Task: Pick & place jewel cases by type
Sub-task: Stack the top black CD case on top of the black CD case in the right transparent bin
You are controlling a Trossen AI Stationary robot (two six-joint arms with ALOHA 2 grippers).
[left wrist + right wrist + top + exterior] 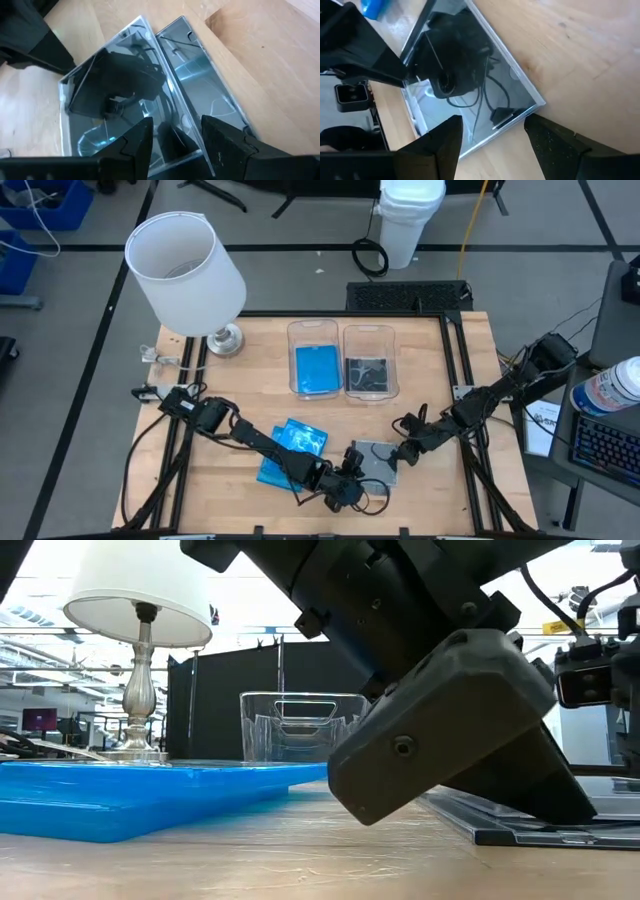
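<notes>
Two grey see-through jewel cases (pixel 378 456) lie flat on the wood near the table's front edge, one (pixel 110 90) overlapping the other (pixel 205 85). Blue jewel cases (pixel 292 448) lie on the table to their left. Another blue case sits in the left clear bin (pixel 292 330), and a dark one sits in the right bin (pixel 368 330). My left gripper (pixel 172 145) is open and slants down over the grey cases' near-left edge. My right gripper (pixel 492 140) is open, its fingers standing on either side of a corner (pixel 522 117) of the top grey case. My left gripper's fingers (pixel 137 145) stand close over the near edge of the top grey case (pixel 175 150), slanting down from the table's left. I cannot tell whether they touch it. The case lies flat on the table and on the other grey case.
A table lamp with a white shade (pixel 185 265) stands at the far left corner, its base (pixel 225 340) beside the left bin. Black frame rails (pixel 460 380) run along the table's sides. Bare wood lies between the bins and the cases.
</notes>
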